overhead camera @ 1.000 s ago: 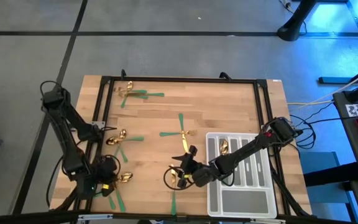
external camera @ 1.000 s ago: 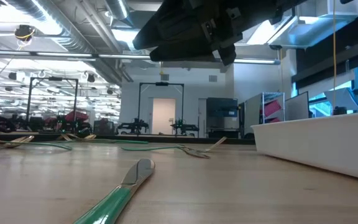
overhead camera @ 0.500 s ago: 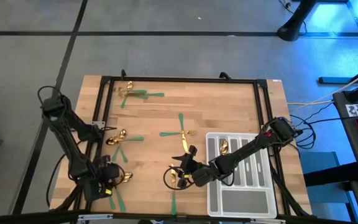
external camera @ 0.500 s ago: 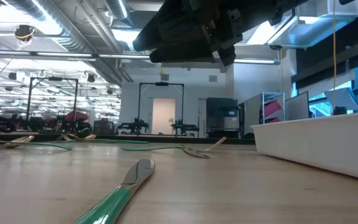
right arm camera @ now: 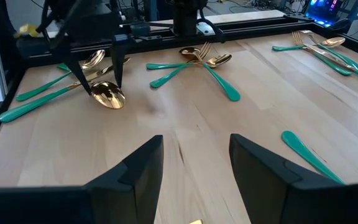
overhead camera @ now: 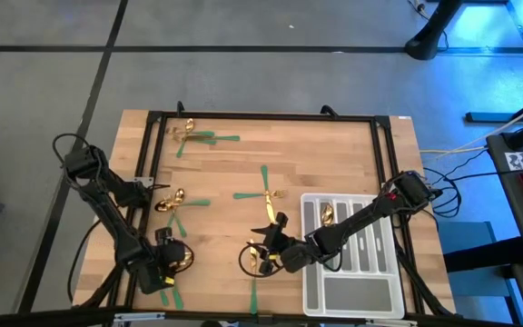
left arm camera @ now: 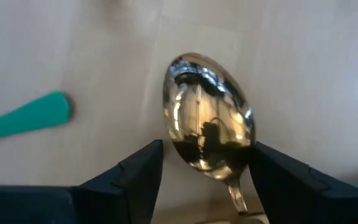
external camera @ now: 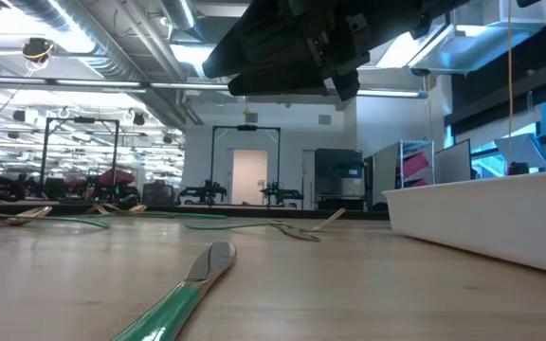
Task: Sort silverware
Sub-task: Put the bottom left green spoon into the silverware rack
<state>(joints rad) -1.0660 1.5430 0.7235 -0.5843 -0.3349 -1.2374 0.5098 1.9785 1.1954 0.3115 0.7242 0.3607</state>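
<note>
Jaws of the left gripper (overhead camera: 172, 261) stand open, one finger (left arm camera: 138, 177) on each side of a gold spoon bowl (left arm camera: 207, 132) that lies on the worktop (overhead camera: 325, 154); the fingers straddle the bowl's near end, and whether they touch it cannot be told. This spoon (overhead camera: 182, 259) lies near the worktop's front-left corner, and a green handle tip (left arm camera: 27, 116) rests on the wood just beside it. The left arm reaches in from the left edge.

Jaws of the right gripper (overhead camera: 263, 251) are parted and hold nothing; its two fingers (right arm camera: 135, 168) frame bare wood. It sits near the middle of the front edge, just left of the pale grey divided tray (overhead camera: 352, 295), with its arm crossing the tray from the right edge.

Remaining silverware lies in loose groups:
- a cluster of forks and spoons (overhead camera: 192, 136) at the back-left corner;
- a second cluster (overhead camera: 172, 202) by the left edge, midway back;
- crossed pieces (overhead camera: 265, 189) at the worktop's centre, just behind the right gripper;
- a green handle (overhead camera: 253, 292) at the front edge, below the right gripper;
- one gold piece (overhead camera: 327, 214) in a narrow tray compartment; its type cannot be told.

At table height, a knife (external camera: 183, 289) lies flat in the foreground.
</note>
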